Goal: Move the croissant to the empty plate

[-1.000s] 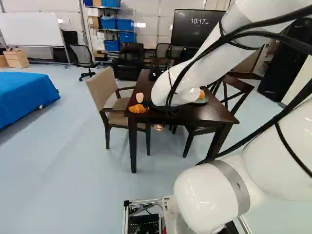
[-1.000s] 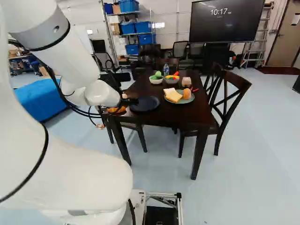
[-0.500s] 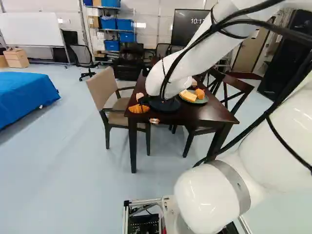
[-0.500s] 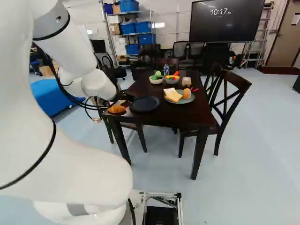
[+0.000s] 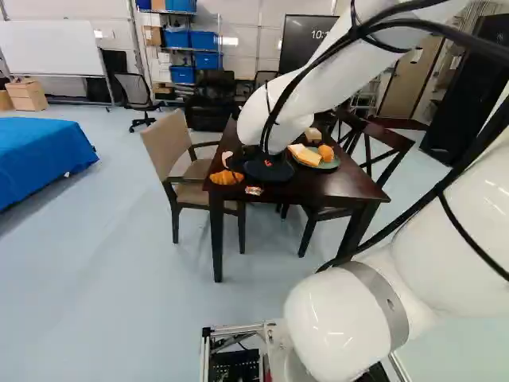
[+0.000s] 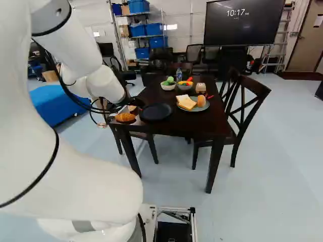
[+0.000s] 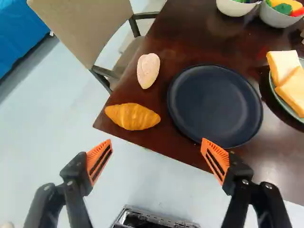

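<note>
Our tool (image 7: 156, 141) is spread wide, but the croissant (image 7: 132, 116) sits near the surface (image 7: 190, 42) edge, so if we come in off-centre we could totally knock it off.

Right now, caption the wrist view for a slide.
Open gripper short of the croissant, which lies beside the empty dark plate on the table.

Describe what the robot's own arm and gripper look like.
The arm has glossy white, rounded segments with grey bands at some joints. Black cables run along it, held by thin black straps. The gripper is black, with two fingers carrying ribbed orange pads.
</note>
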Available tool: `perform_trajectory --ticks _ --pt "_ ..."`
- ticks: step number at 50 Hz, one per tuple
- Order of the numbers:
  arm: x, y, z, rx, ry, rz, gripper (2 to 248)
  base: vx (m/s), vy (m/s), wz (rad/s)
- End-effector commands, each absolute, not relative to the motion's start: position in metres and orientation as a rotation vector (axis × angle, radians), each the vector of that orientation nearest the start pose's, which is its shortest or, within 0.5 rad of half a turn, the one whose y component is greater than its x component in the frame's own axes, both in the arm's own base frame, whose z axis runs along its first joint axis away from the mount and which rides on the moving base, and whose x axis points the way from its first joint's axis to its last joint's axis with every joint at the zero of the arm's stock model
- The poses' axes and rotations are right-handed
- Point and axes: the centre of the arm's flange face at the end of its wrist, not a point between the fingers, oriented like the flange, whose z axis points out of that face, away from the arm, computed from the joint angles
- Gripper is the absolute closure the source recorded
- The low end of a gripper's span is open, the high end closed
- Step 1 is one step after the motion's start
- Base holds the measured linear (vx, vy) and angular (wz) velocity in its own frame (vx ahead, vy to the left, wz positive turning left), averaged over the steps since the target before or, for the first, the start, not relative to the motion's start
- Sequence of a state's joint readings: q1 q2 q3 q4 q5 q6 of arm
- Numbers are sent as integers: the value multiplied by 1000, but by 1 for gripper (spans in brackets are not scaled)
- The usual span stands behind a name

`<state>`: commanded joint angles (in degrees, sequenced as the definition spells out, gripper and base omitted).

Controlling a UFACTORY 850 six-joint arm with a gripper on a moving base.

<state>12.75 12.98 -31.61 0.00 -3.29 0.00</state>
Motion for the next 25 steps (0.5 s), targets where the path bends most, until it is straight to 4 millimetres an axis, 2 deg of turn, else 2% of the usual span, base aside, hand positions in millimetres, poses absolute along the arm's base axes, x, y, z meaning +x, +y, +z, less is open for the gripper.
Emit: perform_trajectory --ticks 25 --pt "376 103 500 -2891 -390 -923 3 0 0 0"
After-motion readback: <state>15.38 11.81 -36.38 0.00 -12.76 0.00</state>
